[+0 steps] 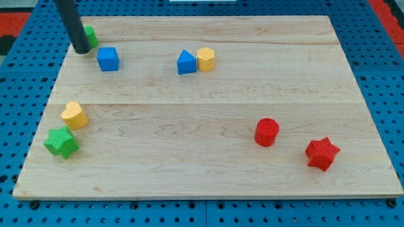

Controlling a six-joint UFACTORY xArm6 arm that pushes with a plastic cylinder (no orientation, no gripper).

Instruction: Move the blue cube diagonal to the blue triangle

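The blue cube [108, 58] sits near the view's top left on the wooden board [208, 126]. The blue triangle [186, 62] lies to its right, touching a yellow hexagonal block [206, 58]. My tip [81, 50] is just left of the blue cube, a short gap away, and stands in front of a green block [90, 36] that it partly hides.
A yellow heart block [74, 115] and a green star [62, 142] lie at the view's left. A red cylinder [266, 132] and a red star [322, 154] lie at the lower right. Blue pegboard surrounds the board.
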